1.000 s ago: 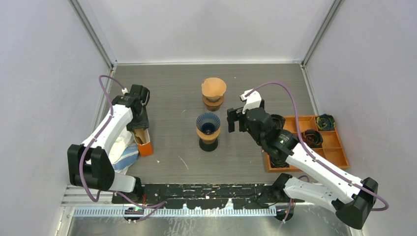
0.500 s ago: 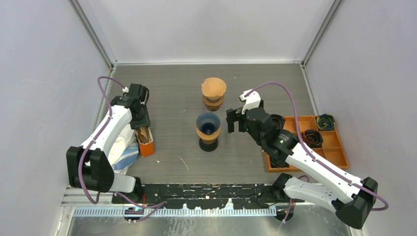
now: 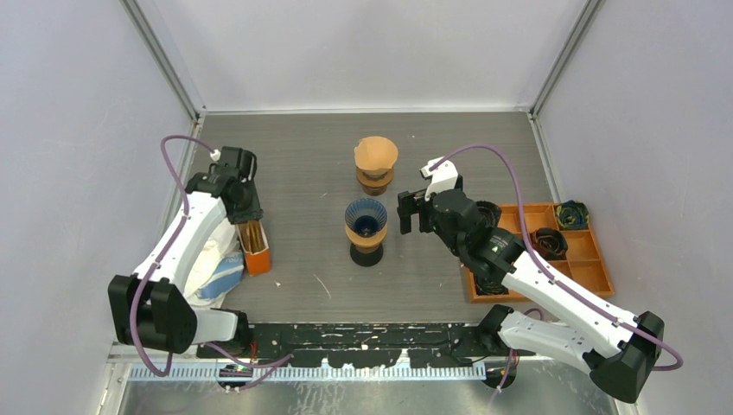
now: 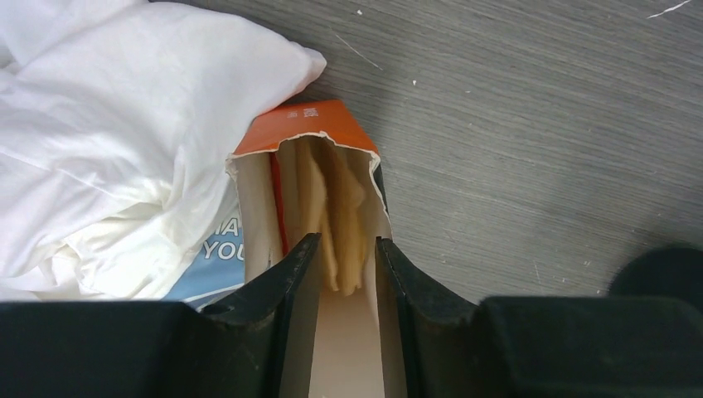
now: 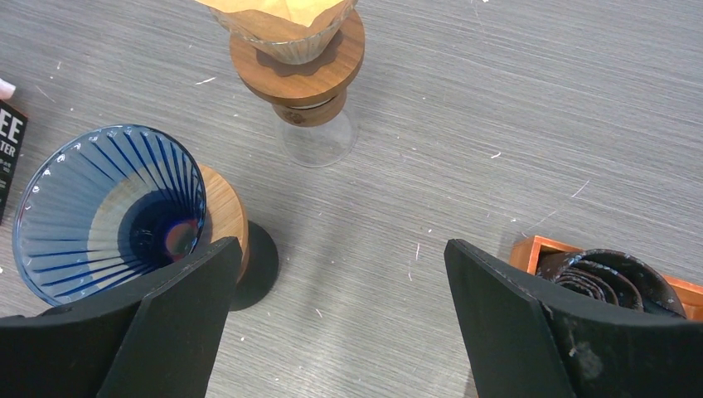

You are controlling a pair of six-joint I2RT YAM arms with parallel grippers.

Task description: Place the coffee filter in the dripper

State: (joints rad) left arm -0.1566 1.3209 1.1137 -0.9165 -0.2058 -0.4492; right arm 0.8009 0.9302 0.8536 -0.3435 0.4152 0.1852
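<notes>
The blue ribbed glass dripper point(image 3: 366, 216) stands on a wooden collar and black base at the table's middle; it is empty and also shows in the right wrist view point(image 5: 108, 207). An orange filter box point(image 3: 253, 246) stands open at the left. In the left wrist view the box point(image 4: 307, 133) holds cream paper filters point(image 4: 340, 215). My left gripper point(image 3: 245, 210) hovers over the box mouth, its jaws a narrow gap apart point(image 4: 341, 240), with the filters' ends between them and not clamped. My right gripper point(image 3: 413, 213) is wide open and empty point(image 5: 341, 245) just right of the blue dripper.
A second dripper point(image 3: 376, 156) with a brown filter in it stands behind the blue one. A white plastic bag point(image 3: 212, 259) lies left of the box. An orange tray point(image 3: 596, 259) with dark rolled-up straps sits at the right.
My left gripper has risen and drawn back a little from the filter box. The right arm has not moved.
</notes>
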